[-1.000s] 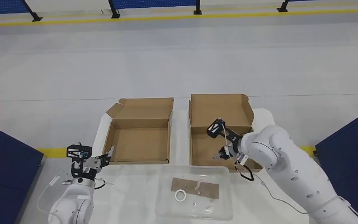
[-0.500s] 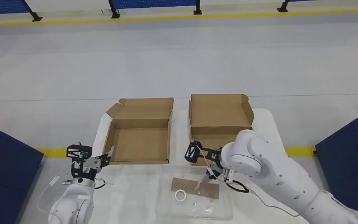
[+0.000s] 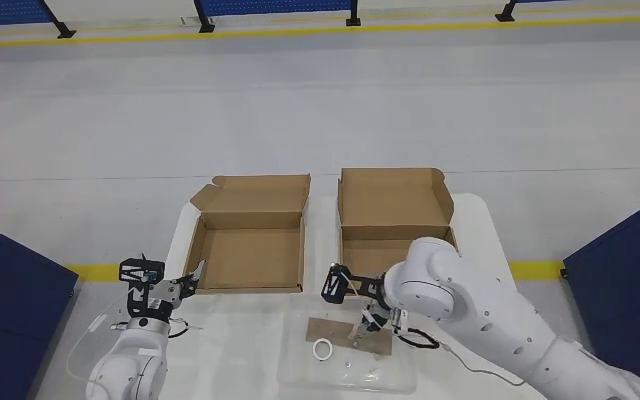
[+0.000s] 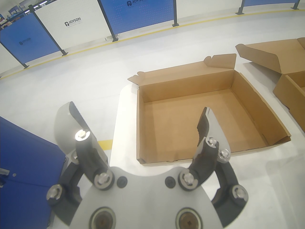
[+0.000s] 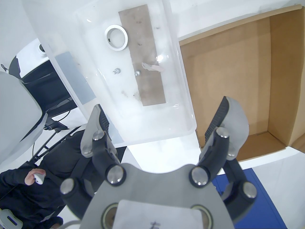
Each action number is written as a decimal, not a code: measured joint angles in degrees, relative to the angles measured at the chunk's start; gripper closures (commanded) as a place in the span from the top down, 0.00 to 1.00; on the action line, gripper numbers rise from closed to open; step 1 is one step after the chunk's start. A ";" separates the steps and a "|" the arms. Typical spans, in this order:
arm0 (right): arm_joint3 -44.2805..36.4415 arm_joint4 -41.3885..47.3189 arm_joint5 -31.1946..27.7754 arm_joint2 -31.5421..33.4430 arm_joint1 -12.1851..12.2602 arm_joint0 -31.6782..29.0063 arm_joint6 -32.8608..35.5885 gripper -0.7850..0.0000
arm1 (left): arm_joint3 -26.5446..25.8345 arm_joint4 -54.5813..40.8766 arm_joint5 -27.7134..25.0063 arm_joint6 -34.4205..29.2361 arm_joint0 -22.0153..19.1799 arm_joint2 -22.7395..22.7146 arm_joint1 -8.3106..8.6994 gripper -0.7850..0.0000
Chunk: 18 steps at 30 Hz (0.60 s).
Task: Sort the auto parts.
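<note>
After it left the box (image 5: pixel 238 72), right tool (image 5: pixel 162 107) overhangs the bin (image 3: pixel 300 375).

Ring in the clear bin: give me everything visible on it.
The ring is a short, thick-walled collar, pale silvery-white, metal by its look. It lies flat on the floor of the clear plastic bin, bore up, with a small dark spot on its inner wall. One side meets the long edge of the brown cardboard strip. A small screw-like part lies apart from it. Nothing grips it.
</note>
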 measured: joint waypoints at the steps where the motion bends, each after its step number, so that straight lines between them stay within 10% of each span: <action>1: -0.59 -0.44 -0.74 -0.68 -0.04 -0.28 0.05 1.00 | 0.00 0.00 0.00 0.00 0.00 0.00 0.00 1.00; 18: 5.06 1.68 -0.07 -14.28 -3.06 5.50 1.49 1.00 | 0.00 0.00 0.00 0.00 0.00 0.00 0.00 1.00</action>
